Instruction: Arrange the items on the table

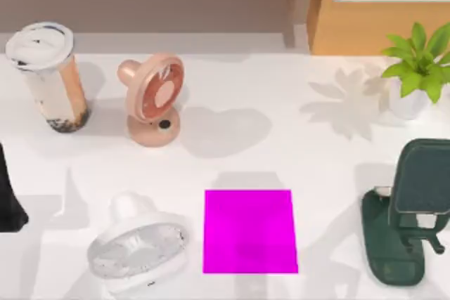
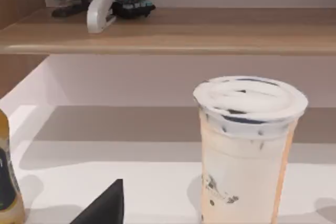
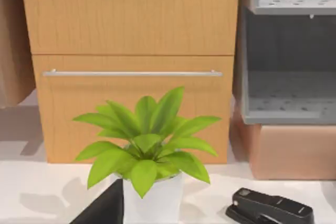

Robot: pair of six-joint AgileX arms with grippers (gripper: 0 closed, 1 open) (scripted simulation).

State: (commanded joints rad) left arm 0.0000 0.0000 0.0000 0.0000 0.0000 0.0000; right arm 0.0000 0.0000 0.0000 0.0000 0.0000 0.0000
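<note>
A tall drink cup with a white lid and brownish-cream contents stands upright at the table's back left. It also rises close ahead in the left wrist view, beyond a dark part of my left gripper. My left arm is a black shape at the table's left edge, well in front of the cup and apart from it. In the right wrist view, a dark part of my right gripper sits just before a potted plant.
A pink fan stands right of the cup. At the front are a white fan, a magenta mat and a dark green stand. The plant is back right, with a black stapler beside it. A yellow bottle stands nearby.
</note>
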